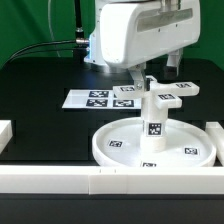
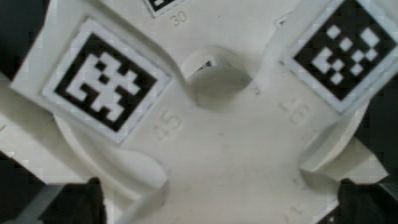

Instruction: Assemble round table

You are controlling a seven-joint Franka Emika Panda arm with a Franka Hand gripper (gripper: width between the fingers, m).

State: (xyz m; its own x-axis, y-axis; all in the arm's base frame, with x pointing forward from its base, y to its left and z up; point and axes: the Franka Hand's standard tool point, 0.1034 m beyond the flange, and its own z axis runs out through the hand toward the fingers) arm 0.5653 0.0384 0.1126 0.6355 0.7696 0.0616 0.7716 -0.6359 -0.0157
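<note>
The large rimmed disc [image 1: 152,148] lies flat at the front of the table. The short cylindrical leg [image 1: 154,121] stands upright on its hub. The cross-shaped foot [image 1: 163,97] rests on top of the leg. My gripper [image 1: 150,83] hangs straight over the foot, its fingers reaching down to it. In the wrist view the foot [image 2: 214,120] fills the picture, with two tags and a central hole. One arm of the foot lies in my gripper [image 2: 217,205]. The dark fingers [image 2: 68,200] stand wide apart on either side of it, with a small gap showing.
The marker board [image 1: 100,98] lies behind the disc at the exterior view's left. White border rails run along the front [image 1: 110,180] and at both sides, close to the disc.
</note>
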